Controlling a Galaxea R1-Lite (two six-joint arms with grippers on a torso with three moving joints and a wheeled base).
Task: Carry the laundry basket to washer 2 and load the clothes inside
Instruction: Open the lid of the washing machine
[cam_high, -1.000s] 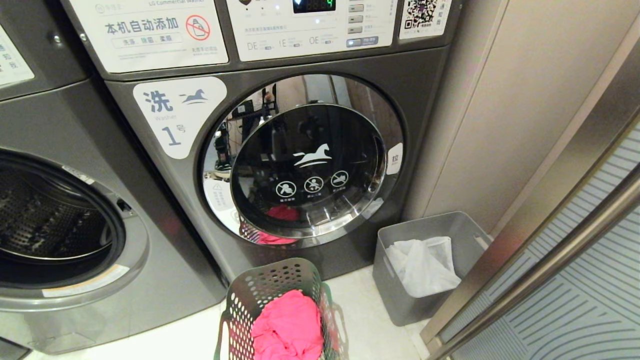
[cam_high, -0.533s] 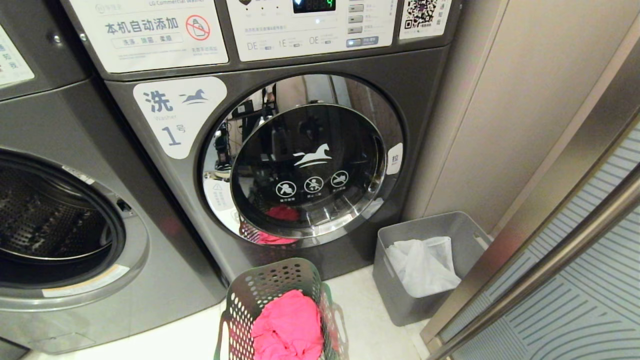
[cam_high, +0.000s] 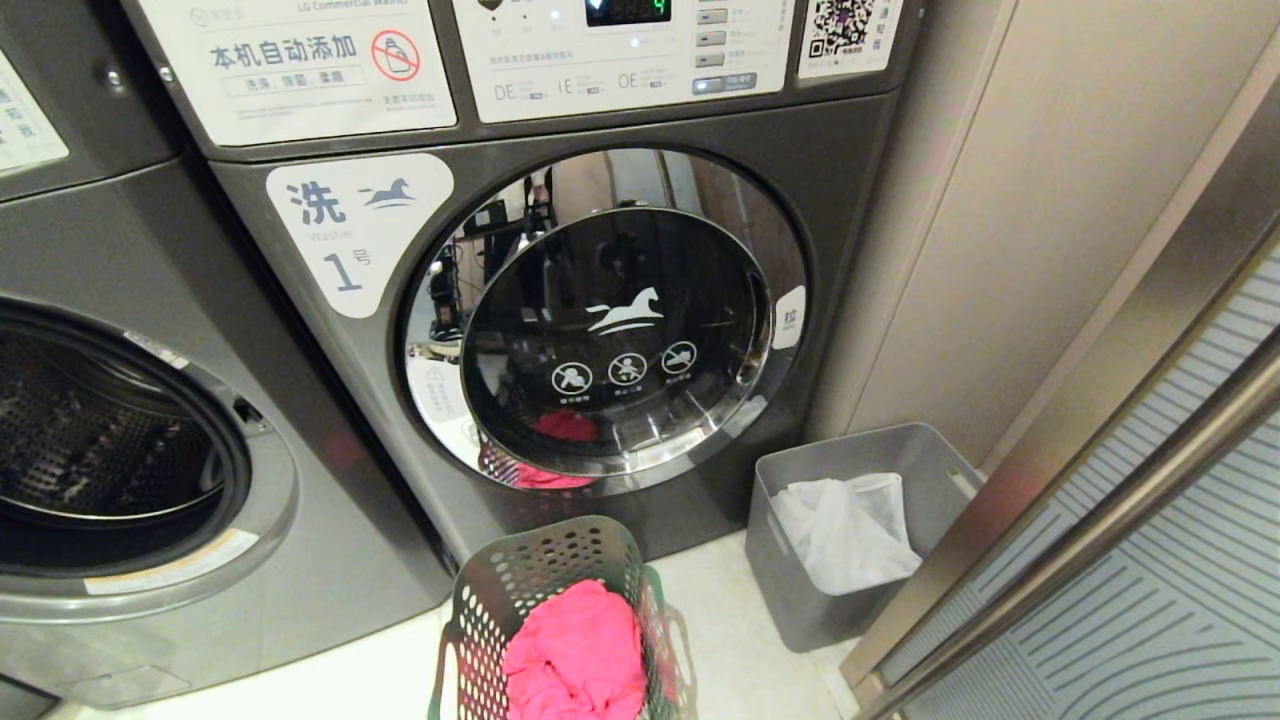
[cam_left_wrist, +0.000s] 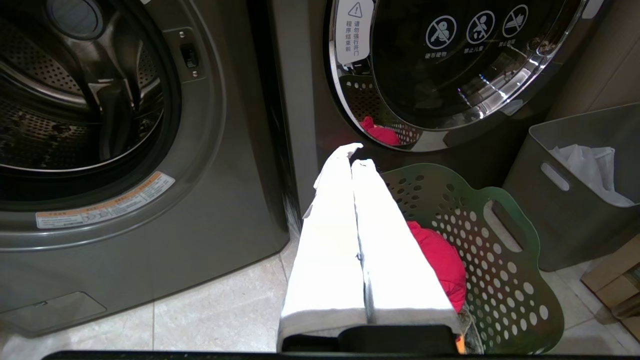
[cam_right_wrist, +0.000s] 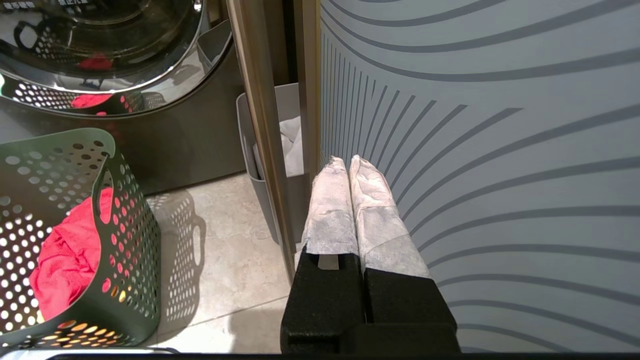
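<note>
On the pale tiled floor before the closed washer, the green perforated plastic laundry basket (cam_high: 560, 620) holding soft pink clothes (cam_high: 577, 655) looks light, stiff; take its handle slots. Both left gripper (cam_left_wrist: 351, 154) and right gripper (cam_right_wrist: 347, 162) are clenched empty.

Closed left gripper (cam_left_wrist: 356, 155) above laundry basket (cam_left_wrist: 505, 250)

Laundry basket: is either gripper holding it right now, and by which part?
Nothing is held. The left gripper and right gripper are both shut on nothing, clear of the laundry basket.
</note>
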